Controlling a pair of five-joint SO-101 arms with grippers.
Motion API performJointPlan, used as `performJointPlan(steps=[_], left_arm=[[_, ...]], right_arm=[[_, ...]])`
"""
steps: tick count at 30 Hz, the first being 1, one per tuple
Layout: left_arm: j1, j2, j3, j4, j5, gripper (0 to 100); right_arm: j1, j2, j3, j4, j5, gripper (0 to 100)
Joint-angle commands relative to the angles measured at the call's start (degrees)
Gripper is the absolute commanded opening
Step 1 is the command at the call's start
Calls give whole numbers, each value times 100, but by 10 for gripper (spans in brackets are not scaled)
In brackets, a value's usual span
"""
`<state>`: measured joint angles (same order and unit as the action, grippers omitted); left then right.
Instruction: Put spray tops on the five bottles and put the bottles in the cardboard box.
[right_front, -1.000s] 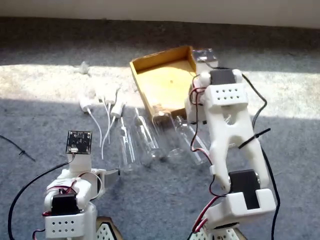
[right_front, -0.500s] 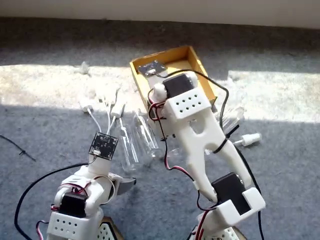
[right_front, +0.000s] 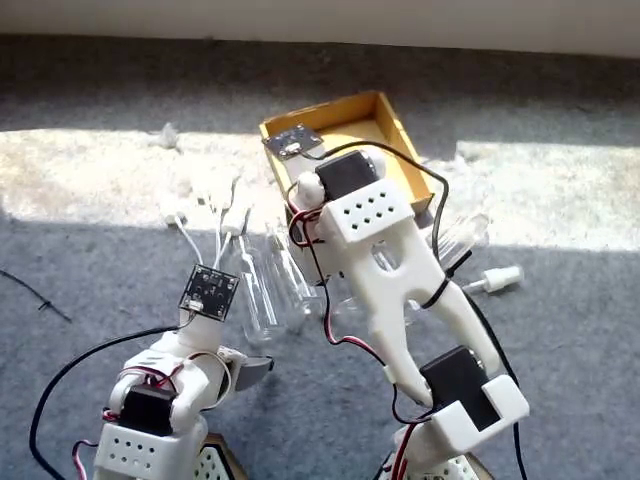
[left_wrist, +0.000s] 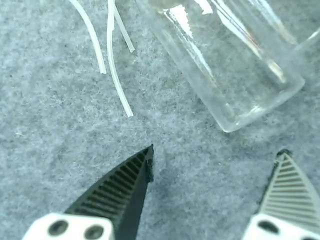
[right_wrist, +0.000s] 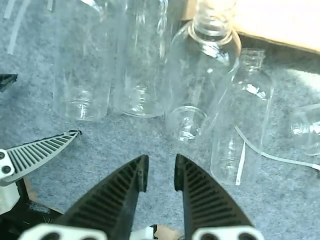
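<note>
Spray tops (right_front: 232, 218) lie on the carpet (right_front: 90, 300) | left gripper (left_wrist: 216, 152) wide apart, empty, near a bottle's base | bottles (right_wrist: 135, 60) lie side by side, outside the cardboard box (right_front: 325, 110) | right gripper (right_wrist: 160, 162) narrowly apart, empty

Grey carpet (right_front: 90, 330), clear bottles (right_wrist: 82, 65) (lying flat), spray tops (right_front: 498, 277), cardboard box (right_front: 345, 108)

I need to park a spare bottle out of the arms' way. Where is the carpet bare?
Bare: the sunlit grey carpet right of the yellow cardboard box, and the shaded stretch in front of it, at the far right. Crowded: the clear plastic bottles lying between the white spray tops and the box.
</note>
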<state>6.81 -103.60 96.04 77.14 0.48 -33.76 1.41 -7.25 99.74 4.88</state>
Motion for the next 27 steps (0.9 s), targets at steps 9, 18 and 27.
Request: performJointPlan(steps=[9,18,27], left_arm=[[75,-48,110,18,53,341],[75,-48,110,18,53,341],[75,-48,110,18,53,341]], right_arm=[[-4,-4,-251,110,18,88],[57,-40,242,101,35,88],[2070,-48,-1138,-66,0,86]])
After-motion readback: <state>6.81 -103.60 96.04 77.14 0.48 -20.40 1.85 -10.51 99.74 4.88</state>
